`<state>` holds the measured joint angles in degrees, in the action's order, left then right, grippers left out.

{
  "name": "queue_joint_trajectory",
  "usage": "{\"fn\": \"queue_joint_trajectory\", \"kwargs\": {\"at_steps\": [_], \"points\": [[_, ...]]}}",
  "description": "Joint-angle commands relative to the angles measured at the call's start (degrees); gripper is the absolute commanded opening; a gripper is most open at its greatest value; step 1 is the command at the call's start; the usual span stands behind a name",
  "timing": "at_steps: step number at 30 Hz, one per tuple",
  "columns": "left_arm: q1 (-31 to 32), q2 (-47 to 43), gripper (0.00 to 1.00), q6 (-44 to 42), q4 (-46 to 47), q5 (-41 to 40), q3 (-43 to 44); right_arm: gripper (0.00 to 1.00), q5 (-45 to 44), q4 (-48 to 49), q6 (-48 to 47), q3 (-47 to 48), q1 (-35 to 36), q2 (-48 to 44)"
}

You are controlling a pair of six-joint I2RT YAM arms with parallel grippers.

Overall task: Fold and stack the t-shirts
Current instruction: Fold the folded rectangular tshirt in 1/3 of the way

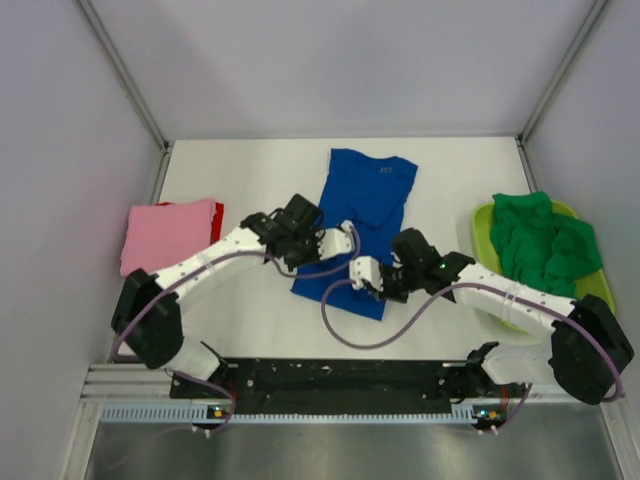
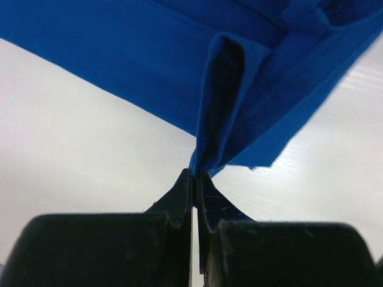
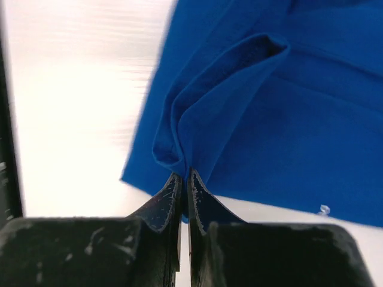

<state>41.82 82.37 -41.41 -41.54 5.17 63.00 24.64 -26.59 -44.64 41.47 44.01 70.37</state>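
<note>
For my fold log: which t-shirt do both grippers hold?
The blue t-shirt, mid-table: left gripper and right gripper are each shut on its cloth. The pink t-shirt and green t-shirts lie untouched.

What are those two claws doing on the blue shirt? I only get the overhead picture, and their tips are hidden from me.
Observer: The left wrist camera shows the left gripper shut on a pinch of the blue t-shirt, right at its edge.
Operator: And the other claw?
Observer: The right gripper is shut as well, with a fold of the same shirt caught between its tips.
Operator: Is the shirt flat where they pinch it?
Observer: No. In both wrist views the cloth puckers into a raised ridge that runs away from the tips.
</note>
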Motion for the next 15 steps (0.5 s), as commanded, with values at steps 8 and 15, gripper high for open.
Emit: {"fn": "queue_joint_trajectory", "kwargs": {"at_steps": [8, 15], "points": [[-9.04, 29.76, 0.0, 4.06, -10.14, -2.27, 34.54, 0.0, -5.83, 27.97, 12.21, 5.29, -16.41, 10.57], [-9.04, 36.72, 0.0, 3.09, -8.74, -4.55, 40.79, 0.0, -8.99, 31.16, 12.3, 7.3, -18.43, 16.28]]}}
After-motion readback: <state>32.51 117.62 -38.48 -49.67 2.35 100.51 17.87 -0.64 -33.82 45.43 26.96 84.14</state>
